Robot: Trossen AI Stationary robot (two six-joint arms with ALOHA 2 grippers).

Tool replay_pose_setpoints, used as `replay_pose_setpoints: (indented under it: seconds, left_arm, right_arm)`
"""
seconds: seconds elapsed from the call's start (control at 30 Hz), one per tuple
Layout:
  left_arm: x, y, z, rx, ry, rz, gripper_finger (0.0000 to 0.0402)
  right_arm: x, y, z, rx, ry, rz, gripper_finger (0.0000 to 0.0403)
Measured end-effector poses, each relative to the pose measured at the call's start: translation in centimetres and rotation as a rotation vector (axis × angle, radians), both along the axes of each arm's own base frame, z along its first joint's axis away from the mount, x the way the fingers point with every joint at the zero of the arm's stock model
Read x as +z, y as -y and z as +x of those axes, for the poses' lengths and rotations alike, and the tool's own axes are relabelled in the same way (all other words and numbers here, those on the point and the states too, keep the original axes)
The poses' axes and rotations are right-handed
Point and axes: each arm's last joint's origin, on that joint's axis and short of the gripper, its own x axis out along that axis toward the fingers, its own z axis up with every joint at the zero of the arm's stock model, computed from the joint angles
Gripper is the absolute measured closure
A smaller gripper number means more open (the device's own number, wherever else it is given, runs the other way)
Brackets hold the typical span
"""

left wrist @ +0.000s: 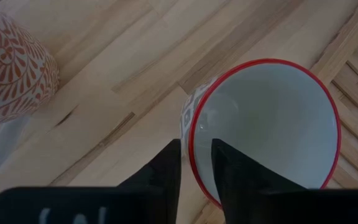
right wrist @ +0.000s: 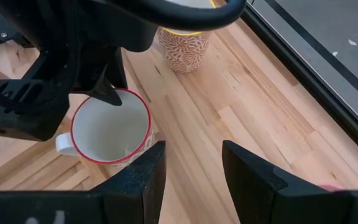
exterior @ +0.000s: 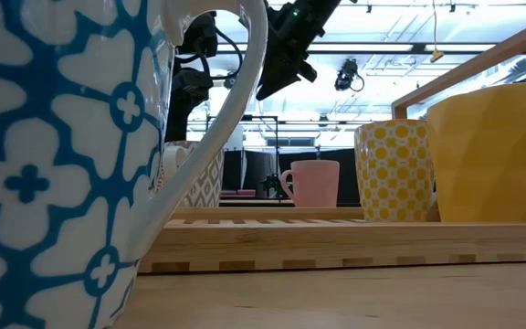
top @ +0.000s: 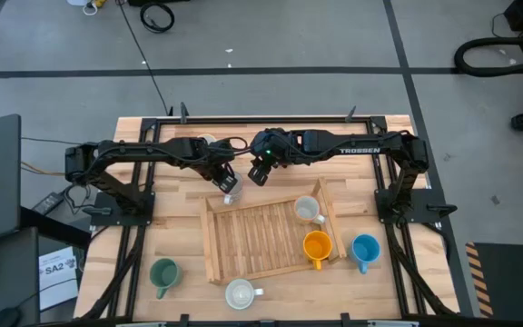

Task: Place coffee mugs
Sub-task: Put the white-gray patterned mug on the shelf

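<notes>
The left gripper's (left wrist: 194, 171) two dark fingers sit on each side of the red rim of a white mug (left wrist: 266, 127), one finger outside the wall and one inside the cup. There is a little gap around the rim, so I cannot tell if they are squeezing it or letting go. The right gripper (right wrist: 191, 171) hangs just beside them over the wood, with its fingers apart and nothing between them.

The step in hand looks like setting this mug down. The mug stands upright on the table (top: 175, 227), right at the far left corner of the wooden tray (top: 261, 241). It seems to touch the tray's edge, and from the wrist view it does not look like it is inside.

Once the mug is let go, the next move calls for lifting the left gripper straight up, so the inner finger does not tip the cup.

The mug is round and white inside, with a thin red rim, a small pattern on its outside and a white handle. An orange-patterned mug (right wrist: 182, 46) stands near it on the table.
</notes>
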Motion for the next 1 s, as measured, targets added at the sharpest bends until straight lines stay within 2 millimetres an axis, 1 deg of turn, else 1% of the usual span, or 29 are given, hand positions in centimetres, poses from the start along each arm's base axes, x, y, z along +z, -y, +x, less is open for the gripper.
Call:
replay_pose_setpoints:
  seconds: [0.23, 0.47, 0.7, 0.87, 1.0]
  left_arm:
    - [0.0, 0.0, 0.0, -0.026, -0.004, 0.01, 0.0271]
    - [0.9, 0.1, -0.5, -0.033, 0.026, 0.022, 0.0269]
    - [3.8, 0.5, -2.2, -0.052, 0.129, 0.061, 0.0269]
    - [6.2, 1.1, -4.4, -0.085, 0.193, 0.098, 0.0269]
    - [7.9, 1.6, -6.4, -0.115, 0.241, 0.133, 0.0269]
  right_arm:
    - [0.0, -0.2, 0.0, 0.04, 0.005, 0.044, 0.0241]
    - [0.1, -0.2, 0.2, 0.018, 0.038, 0.08, 0.0241]
    - [0.6, -0.2, 0.7, 0.067, 0.115, 0.121, 0.0241]
    - [1.0, -0.2, 1.1, 0.098, 0.179, 0.135, 0.0241]
    - [1.1, 0.3, 1.3, 0.09, 0.2, 0.13, 0.0241]
